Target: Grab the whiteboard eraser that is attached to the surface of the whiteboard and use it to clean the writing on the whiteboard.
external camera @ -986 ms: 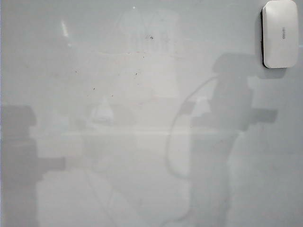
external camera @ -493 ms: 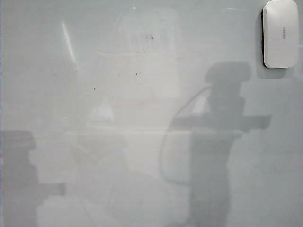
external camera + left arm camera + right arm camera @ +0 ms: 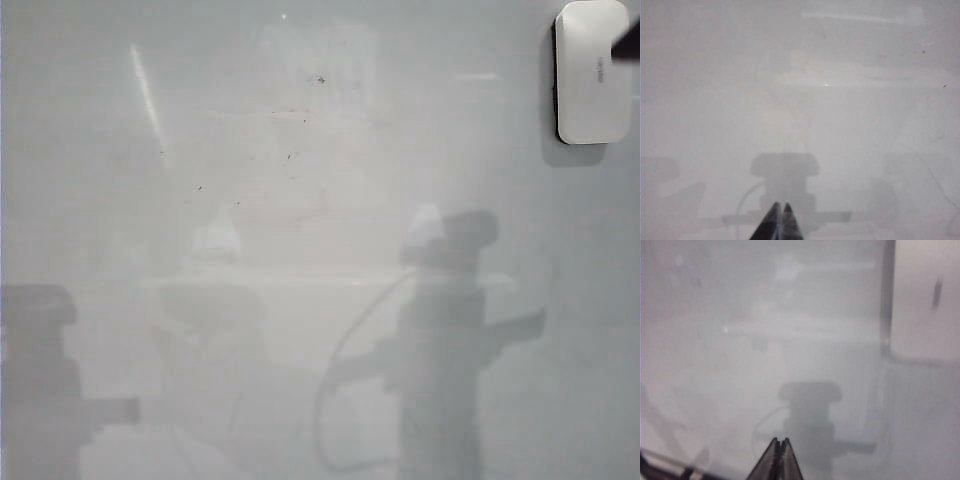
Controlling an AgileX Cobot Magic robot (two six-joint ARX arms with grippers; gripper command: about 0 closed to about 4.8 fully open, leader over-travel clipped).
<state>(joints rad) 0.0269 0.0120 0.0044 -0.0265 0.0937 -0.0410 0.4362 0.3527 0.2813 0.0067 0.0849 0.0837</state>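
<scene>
The whiteboard (image 3: 300,200) shows no red writing; my arms' shadows sit lower on it than a second ago. The whiteboard eraser (image 3: 925,300) clings ahead of my right gripper (image 3: 778,460), just off to one side; my left gripper (image 3: 778,222) is far from it. Both claws are pressed together, empty, so wiping looks finished.

The exterior view faces the whiteboard (image 3: 300,200) squarely, close enough that the board fills it, the whiteboard eraser (image 3: 592,72) in its upper right corner. Each wrist view looks along its closed claw, left claw (image 3: 780,222) and right claw (image 3: 777,460), at the board. The right wrist view shares the eraser (image 3: 925,305) with the exterior view.
</scene>
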